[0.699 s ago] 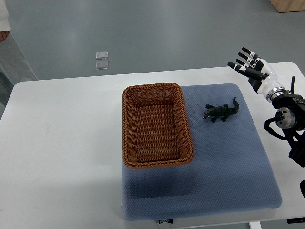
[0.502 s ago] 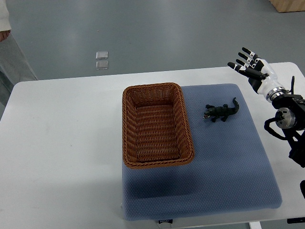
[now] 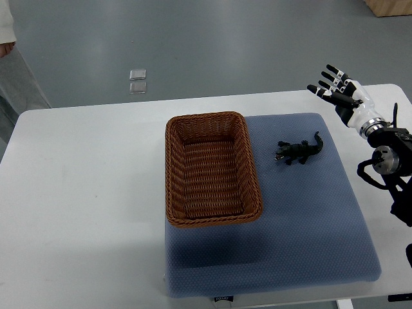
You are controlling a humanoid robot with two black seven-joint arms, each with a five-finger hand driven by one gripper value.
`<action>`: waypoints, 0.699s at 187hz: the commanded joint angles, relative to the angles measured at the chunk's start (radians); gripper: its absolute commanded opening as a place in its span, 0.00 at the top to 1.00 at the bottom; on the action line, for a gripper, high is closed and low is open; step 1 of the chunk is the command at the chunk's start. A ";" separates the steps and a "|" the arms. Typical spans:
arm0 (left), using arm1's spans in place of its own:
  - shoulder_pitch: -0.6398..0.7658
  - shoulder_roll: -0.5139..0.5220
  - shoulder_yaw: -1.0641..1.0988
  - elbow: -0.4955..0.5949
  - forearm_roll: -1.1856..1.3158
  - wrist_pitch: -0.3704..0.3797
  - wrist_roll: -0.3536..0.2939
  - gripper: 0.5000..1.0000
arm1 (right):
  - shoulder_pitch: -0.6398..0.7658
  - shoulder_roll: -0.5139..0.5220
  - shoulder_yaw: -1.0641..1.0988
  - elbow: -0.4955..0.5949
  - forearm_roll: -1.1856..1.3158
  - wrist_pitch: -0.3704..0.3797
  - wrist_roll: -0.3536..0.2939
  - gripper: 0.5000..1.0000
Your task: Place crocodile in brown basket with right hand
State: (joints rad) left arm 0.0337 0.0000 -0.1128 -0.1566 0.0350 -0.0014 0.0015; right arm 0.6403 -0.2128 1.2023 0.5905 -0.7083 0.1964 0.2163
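right robot hand [image 3: 339, 92] fingers splayed, empty, well off crocodile [image 3: 298, 150]; toy is small and flat, pinch may slip or shove it.

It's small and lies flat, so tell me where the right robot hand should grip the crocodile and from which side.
Pinch the crocodile across its midbody, between the legs, coming down from above. It lies flat on the blue mat, head toward the brown basket, thin tail toward the open right robot hand.
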 commanded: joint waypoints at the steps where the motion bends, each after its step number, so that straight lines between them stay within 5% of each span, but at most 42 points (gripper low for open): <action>1: 0.000 0.000 0.001 0.000 0.000 0.000 0.000 0.00 | 0.001 -0.002 0.003 0.000 0.000 0.000 0.000 0.14; 131: 0.000 0.000 0.001 0.000 0.000 0.000 0.000 0.00 | 0.002 -0.004 0.003 0.005 0.001 -0.002 0.000 0.14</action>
State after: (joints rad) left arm 0.0337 0.0000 -0.1119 -0.1566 0.0354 -0.0015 0.0015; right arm 0.6454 -0.2165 1.2056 0.5934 -0.7087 0.1950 0.2163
